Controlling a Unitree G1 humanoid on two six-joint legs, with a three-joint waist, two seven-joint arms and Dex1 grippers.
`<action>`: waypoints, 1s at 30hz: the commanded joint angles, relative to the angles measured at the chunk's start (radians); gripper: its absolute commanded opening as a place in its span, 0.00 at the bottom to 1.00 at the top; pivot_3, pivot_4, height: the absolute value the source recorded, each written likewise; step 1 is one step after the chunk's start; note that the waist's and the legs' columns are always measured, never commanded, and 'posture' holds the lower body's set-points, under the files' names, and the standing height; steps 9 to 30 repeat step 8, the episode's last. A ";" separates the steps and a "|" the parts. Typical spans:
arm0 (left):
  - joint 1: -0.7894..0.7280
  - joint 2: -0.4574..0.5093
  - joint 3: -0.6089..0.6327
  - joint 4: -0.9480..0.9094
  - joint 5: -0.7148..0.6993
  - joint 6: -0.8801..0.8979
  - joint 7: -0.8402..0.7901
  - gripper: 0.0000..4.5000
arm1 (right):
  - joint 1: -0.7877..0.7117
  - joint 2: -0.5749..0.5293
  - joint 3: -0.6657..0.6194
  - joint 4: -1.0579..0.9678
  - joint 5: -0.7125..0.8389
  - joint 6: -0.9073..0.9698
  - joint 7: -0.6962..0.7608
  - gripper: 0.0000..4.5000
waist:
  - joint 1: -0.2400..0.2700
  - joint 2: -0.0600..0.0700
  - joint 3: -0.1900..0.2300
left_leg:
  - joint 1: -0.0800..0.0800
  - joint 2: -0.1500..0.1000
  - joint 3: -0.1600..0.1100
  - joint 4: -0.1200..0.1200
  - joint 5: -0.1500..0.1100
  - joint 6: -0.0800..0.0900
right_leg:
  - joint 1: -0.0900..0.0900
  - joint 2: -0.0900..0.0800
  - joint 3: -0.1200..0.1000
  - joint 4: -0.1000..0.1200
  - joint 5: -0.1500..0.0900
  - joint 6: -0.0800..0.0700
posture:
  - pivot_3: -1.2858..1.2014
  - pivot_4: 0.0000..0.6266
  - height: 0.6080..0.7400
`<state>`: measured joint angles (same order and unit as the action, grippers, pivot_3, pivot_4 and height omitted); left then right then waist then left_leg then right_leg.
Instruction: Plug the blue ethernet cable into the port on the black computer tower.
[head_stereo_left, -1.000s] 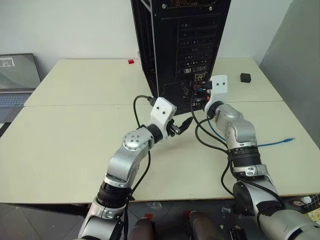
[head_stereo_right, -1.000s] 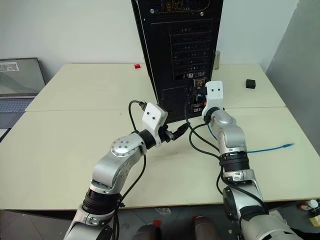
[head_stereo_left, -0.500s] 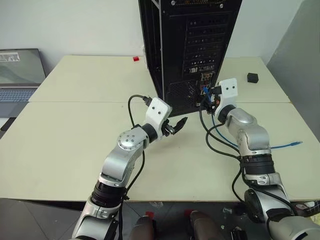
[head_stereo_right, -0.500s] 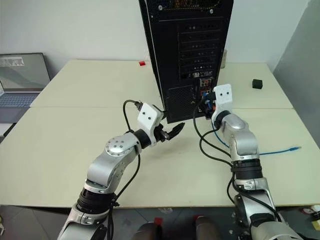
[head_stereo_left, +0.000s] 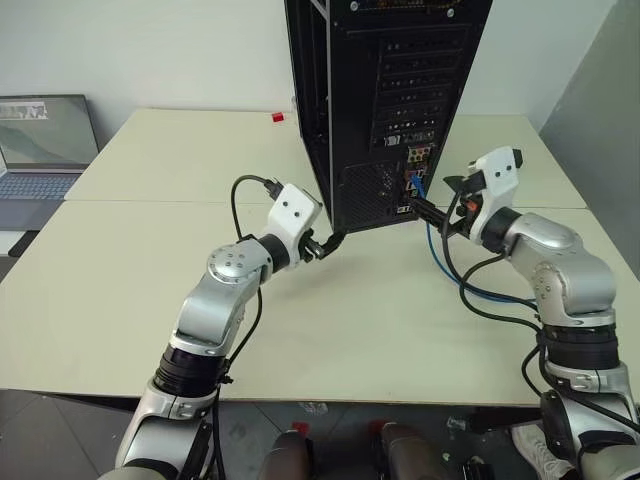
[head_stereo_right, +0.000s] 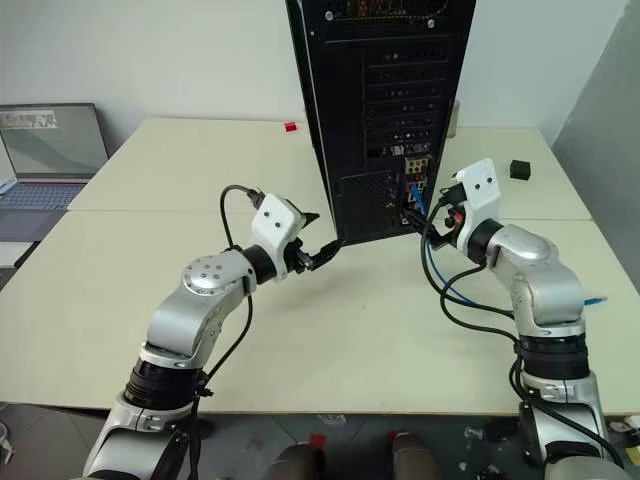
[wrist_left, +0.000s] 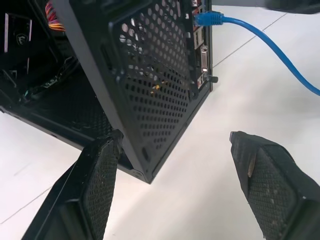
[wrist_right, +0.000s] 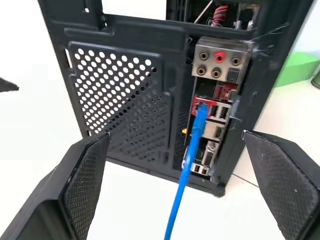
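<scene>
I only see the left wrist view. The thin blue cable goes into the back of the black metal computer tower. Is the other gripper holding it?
Observer: No. The right gripper is open, with its fingers wide of the thin blue ethernet cable.
Operator: Which hole is it in?
Observer: The red-framed port, just under the round audio jacks on the black metal computer tower.
Operator: Where's its other end?
Observer: It's lying loose on the pale table, near the table's right edge.
</scene>
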<state>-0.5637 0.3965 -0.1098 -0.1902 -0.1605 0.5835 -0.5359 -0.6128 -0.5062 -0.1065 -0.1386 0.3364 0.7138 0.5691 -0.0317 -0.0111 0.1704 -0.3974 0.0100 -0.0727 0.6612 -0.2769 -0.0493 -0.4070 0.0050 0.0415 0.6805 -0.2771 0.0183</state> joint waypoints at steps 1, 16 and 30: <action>-0.040 0.009 0.042 0.000 -0.057 0.011 -0.044 0.82 | 0.022 -0.056 -0.032 -0.045 0.028 -0.023 0.055 0.99 | 0.001 0.000 0.000 | 0.000 0.000 0.000 0.000 0.000 0.000 | 0.000 0.000 0.000 0.000 0.000 0.000 | 0.52 0.24 1.00; -0.048 0.036 0.045 0.016 -0.088 0.009 -0.101 0.82 | 0.059 -0.110 -0.035 -0.051 0.047 -0.058 0.126 0.99 | -0.001 0.000 0.000 | 0.000 0.000 0.001 0.000 0.000 0.000 | 0.000 0.000 0.000 0.000 0.000 0.000 | 0.52 0.24 1.00; -0.048 0.036 0.045 0.016 -0.088 0.009 -0.101 0.82 | 0.059 -0.110 -0.035 -0.051 0.047 -0.058 0.126 0.99 | -0.001 0.000 0.000 | 0.000 0.000 0.001 0.000 0.000 0.000 | 0.000 0.000 0.000 0.000 0.000 0.000 | 0.52 0.24 1.00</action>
